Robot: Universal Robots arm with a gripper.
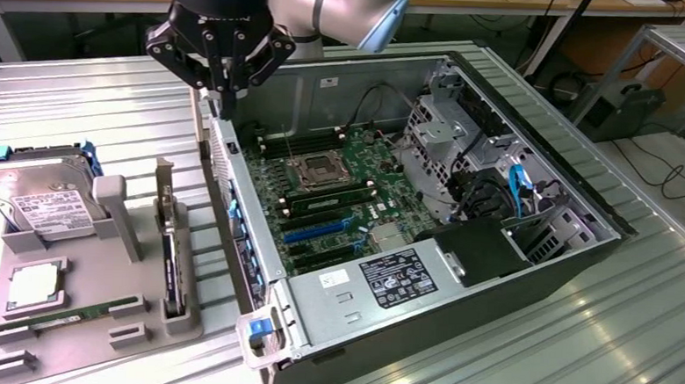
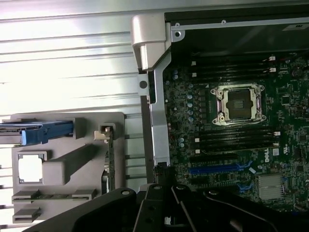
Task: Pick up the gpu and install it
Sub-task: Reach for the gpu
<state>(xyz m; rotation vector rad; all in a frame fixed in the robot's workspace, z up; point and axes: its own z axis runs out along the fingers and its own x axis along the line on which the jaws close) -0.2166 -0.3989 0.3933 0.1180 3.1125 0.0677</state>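
A robot arm's gripper [image 1: 221, 93] hangs with its fingers drawn together and nothing between them, above the rear wall of an open computer case [image 1: 526, 281] that lies on its side on a ribbed metal table [image 1: 90, 100]. The gpu [image 1: 170, 253] has not yet been picked up. It stands on edge in a slot of the grey holder [image 1: 86, 271] beside the case, on the exterior view's left, well apart from the gripper.

Seen from the wrist, the gpu [image 2: 110, 164] is a thin dark strip with its silver bracket at one end, seated in the holder just beside the case wall. The gripper [image 2: 166, 203] shows there as dark linkages over the edge of the case.

Inside the case the motherboard [image 1: 355, 179] is exposed, and its blue expansion slot [image 1: 317, 231] stands empty. So does the processor socket [image 1: 316, 169]. A hard drive [image 1: 43, 198] with a white label and a green memory stick [image 1: 66, 318] also sit in the holder, untouched.

On this evidence the job is at its very start. Neither the pick-up nor the installation has been done, and the card's place on the board is unfilled
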